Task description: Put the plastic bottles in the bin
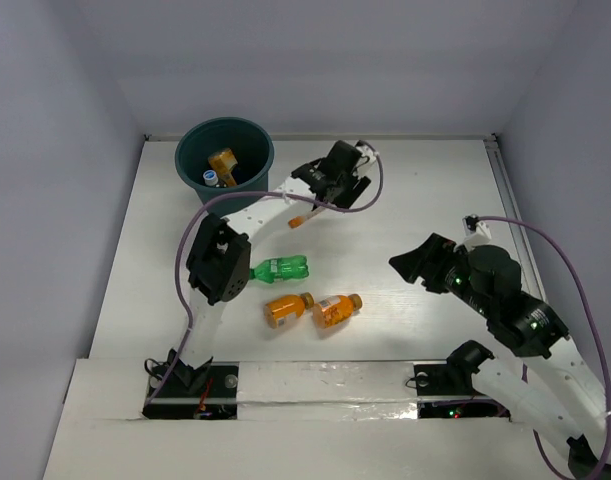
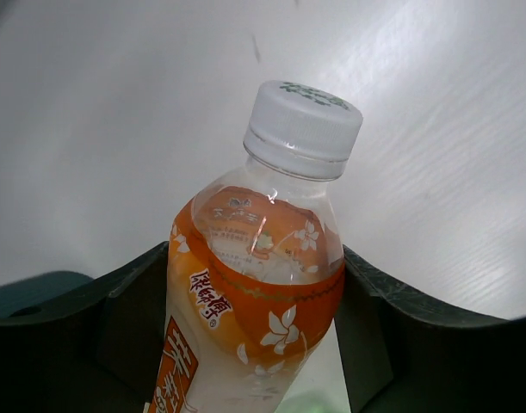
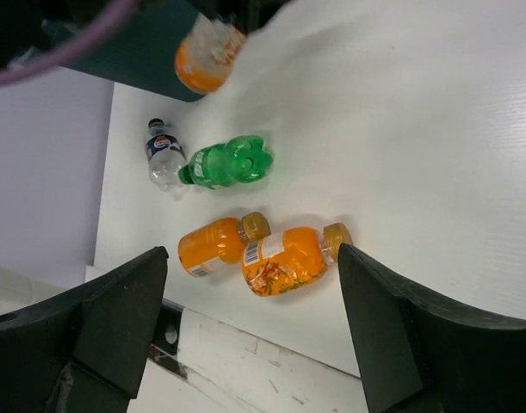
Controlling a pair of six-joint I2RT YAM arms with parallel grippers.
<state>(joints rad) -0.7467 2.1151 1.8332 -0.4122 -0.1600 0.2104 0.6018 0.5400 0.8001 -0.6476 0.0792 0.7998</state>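
Teal bin [image 1: 190, 150] stands at the far left corner of the white table [image 1: 425, 180]. Inside it are an orange-labelled bottle [image 1: 223, 162] and a white-capped bottle [image 1: 211, 177].

Left arm reaches up beside the bin. The left gripper [image 1: 323, 198] is just right of it, with an orange-and-white bottle [image 1: 302, 217] poking out beneath.

Green bottle [image 1: 283, 268] lies mid-table, cap end under the arm's elbow. Just nearer, a plain orange bottle [image 1: 286, 309] and a labelled orange bottle [image 1: 336, 310] lie side by side.

Right gripper [image 1: 410, 262] hovers well to the right, jaws apart.

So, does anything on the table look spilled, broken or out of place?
Nothing looks spilled or damaged. The green bottle, left orange bottle, right orange bottle and clear blue-labelled bottle simply lie on their sides on the table, outside the bin. A white-capped orange bottle sits between the fingers of the left claw.
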